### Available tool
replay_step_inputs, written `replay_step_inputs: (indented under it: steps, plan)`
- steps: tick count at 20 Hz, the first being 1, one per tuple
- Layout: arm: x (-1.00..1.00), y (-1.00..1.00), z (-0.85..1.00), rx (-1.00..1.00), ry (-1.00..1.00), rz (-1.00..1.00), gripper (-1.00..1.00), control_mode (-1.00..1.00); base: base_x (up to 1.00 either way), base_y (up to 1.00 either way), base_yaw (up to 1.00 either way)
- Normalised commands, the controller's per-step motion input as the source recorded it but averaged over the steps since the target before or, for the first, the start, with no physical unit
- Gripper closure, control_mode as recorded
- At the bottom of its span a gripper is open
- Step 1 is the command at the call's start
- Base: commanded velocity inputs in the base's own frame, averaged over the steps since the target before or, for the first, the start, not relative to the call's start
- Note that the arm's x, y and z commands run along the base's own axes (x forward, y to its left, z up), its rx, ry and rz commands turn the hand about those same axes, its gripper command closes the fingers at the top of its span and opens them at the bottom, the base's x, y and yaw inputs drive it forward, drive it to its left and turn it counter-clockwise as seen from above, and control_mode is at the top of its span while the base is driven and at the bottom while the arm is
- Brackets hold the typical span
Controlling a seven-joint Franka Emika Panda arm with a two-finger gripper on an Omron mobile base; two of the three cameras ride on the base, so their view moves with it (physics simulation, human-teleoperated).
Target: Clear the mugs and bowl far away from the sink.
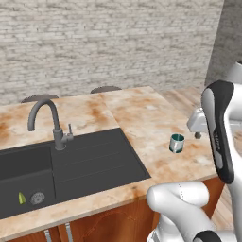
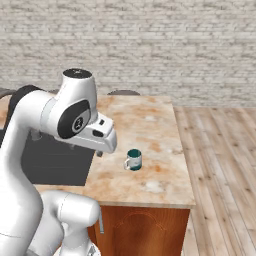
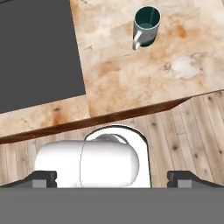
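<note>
Matt black sink (image 1: 94, 163), veined marble-look counter (image 1: 142, 118), metallic grey mug (image 1: 177, 143).

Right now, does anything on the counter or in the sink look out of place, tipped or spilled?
Little stands out. The grey-silver mug stands upright on the counter, right of the sink, with no spill around it. One oddity: a small green item lies in the basin beside the drain; what it is cannot be told.

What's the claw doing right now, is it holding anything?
Claw: open, fingertips wide apart, holding nothing; the grey mug stands alone on the counter.
</note>
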Motion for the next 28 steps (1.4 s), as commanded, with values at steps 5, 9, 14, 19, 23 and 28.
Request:
replay_step_inputs:
  steps: [5,9,14,19,23,28]
  plan:
    - [0.23,0.0,-0.26,0.0,0.07,-0.16,-1.0,-1.0,0.0,0.0,0.0]
    - [0.4,0.0,-0.37,0.0,0.18,-0.34,-1.0,-1.0,0.0,0.0,0.0]
    - [0.42,0.01,-0.42,0.0,0.17,-0.38,-1.0,-1.0,0.0,0.0,0.0]
    - [0.28,0.0,-0.35,0.0,0.06,-0.23,-1.0,-1.0,0.0,0.0,0.0]
    - [0.08,0.0,-0.22,0.0,-0.01,-0.01,-1.0,-1.0,0.0,0.0,0.0]
    - [0.12,0.0,-0.07,-0.05,-0.13,0.04,-1.0,-1.0,0.0,0.0,0.0]
